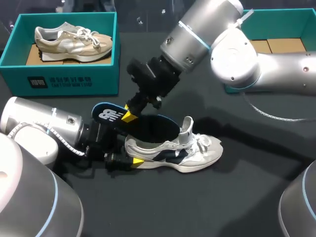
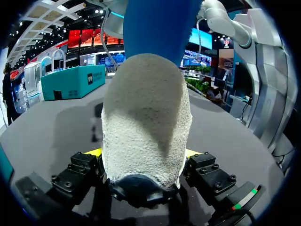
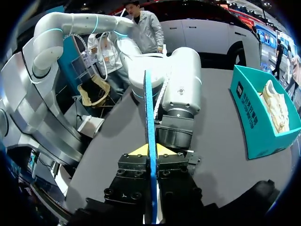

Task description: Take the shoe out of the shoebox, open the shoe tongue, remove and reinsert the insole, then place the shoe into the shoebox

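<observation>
A white and grey shoe [image 1: 183, 150] lies on its sole on the black table, toe pointing right and tongue standing up. My left gripper [image 1: 129, 157] is shut on its heel. In the left wrist view the heel [image 2: 146, 117] fills the gap between both yellow tips of the gripper [image 2: 141, 155]. My right gripper [image 1: 129, 114] is above the heel, shut on a blue insole [image 1: 106, 114]. The insole's front end slants down toward the shoe opening. In the right wrist view the insole [image 3: 149, 108] stands edge-on between the fingers of the gripper [image 3: 150, 151]. The insole [image 2: 155, 23] also rises behind the heel.
A teal shoebox [image 1: 69, 76] at the back left holds a second, beige shoe [image 1: 71, 42]. Another teal shoebox [image 1: 296, 19] with cardboard inside stands at the back right, behind my right arm. The box with the beige shoe [image 3: 263, 117] shows to the side in the right wrist view.
</observation>
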Controlling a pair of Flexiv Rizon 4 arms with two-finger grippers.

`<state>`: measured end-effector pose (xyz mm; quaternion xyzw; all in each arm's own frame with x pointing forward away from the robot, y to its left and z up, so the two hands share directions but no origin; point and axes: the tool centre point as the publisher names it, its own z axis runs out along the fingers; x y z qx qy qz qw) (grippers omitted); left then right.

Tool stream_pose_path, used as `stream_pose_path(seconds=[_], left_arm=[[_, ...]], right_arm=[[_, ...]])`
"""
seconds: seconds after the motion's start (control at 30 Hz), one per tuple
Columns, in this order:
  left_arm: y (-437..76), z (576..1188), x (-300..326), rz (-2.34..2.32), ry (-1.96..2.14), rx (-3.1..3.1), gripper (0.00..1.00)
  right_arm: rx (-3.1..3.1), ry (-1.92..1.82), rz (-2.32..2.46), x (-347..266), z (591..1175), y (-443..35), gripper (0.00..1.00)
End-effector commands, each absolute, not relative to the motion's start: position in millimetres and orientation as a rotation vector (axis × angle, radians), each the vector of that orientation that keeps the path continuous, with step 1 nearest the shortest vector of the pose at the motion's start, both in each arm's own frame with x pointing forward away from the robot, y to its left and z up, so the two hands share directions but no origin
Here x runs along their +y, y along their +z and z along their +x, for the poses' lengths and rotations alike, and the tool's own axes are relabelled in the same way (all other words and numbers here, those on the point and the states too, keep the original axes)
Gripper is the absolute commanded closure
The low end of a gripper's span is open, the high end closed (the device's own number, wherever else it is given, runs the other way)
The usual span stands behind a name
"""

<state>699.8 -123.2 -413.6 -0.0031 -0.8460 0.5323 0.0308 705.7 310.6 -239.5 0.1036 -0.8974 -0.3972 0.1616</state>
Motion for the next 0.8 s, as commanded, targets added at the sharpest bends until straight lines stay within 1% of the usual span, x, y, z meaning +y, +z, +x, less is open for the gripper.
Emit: stream_pose_path(seconds=[0.03,0.13,0.17,0.23,0.67,0.8], left_arm=[[-418,702,-126,-0.007,1.639,-2.609,1.0],[-418,702,-126,-0.007,1.639,-2.609,1.0],[-418,702,-126,-0.007,1.639,-2.609,1.0],[-418,702,-126,-0.007,1.639,-2.609,1.0],[-418,702,-126,-0.007,1.639,-2.609,1.0],[-418,702,-126,-0.007,1.639,-2.609,1.0]], right_arm=[[-2.542,-1.276,0.294,292,698,-207,1.0],[-2.444,-1.44,0.242,288,698,-187,1.0],[-2.404,-1.538,0.254,285,697,-177,1.0],[-2.418,-1.588,0.336,286,695,-156,1.0],[-2.418,-1.588,0.336,286,695,-156,1.0],[-2.369,-1.682,0.207,260,685,-129,1.0]])
